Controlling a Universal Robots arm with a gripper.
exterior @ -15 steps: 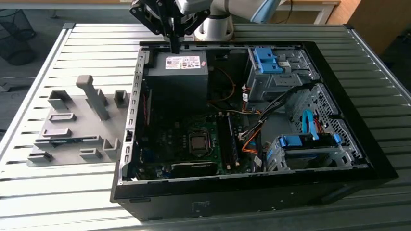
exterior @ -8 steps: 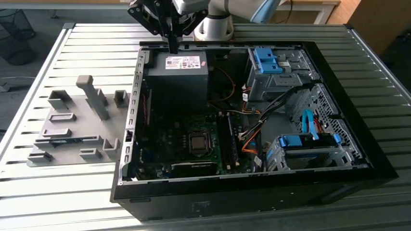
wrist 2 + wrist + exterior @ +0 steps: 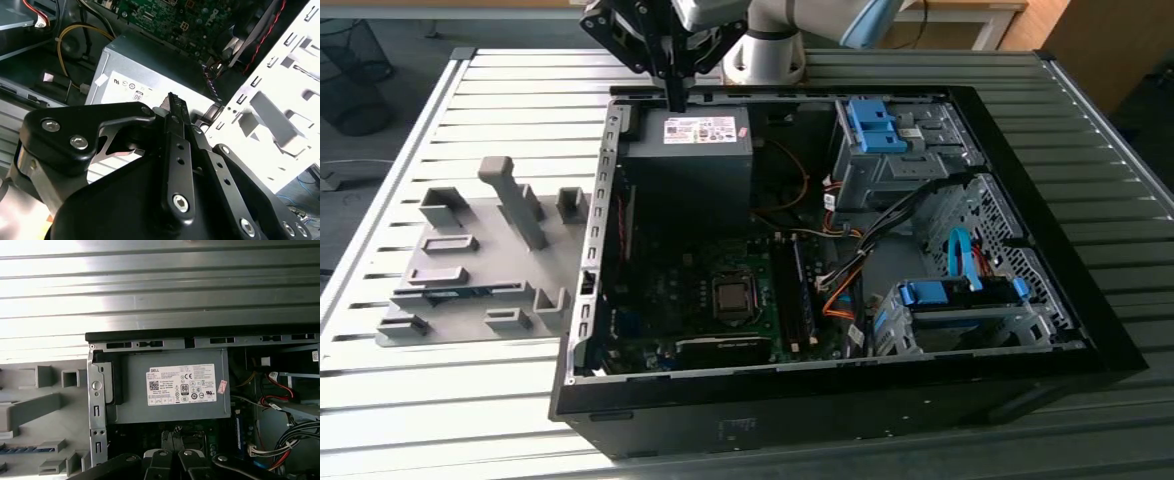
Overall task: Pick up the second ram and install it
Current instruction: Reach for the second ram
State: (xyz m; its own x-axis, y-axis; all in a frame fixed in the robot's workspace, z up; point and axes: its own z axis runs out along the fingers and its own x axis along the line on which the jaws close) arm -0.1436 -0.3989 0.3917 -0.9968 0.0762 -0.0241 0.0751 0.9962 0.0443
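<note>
While its jaws sit closed, hand (image 3: pixel 676 100) by power supply (image 3: pixel 687 170), open case (image 3: pixel 854 420).

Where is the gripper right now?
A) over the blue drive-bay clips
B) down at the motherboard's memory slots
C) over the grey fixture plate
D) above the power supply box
D: in the exterior view the gripper hangs just above the power supply box, and the first wrist view looks down on that box's labelled top.

Strong light glares on the metal table (image 3: pixel 160 280) in the first wrist view; inside the computer case (image 3: pixel 854 410) it is dim.
</note>
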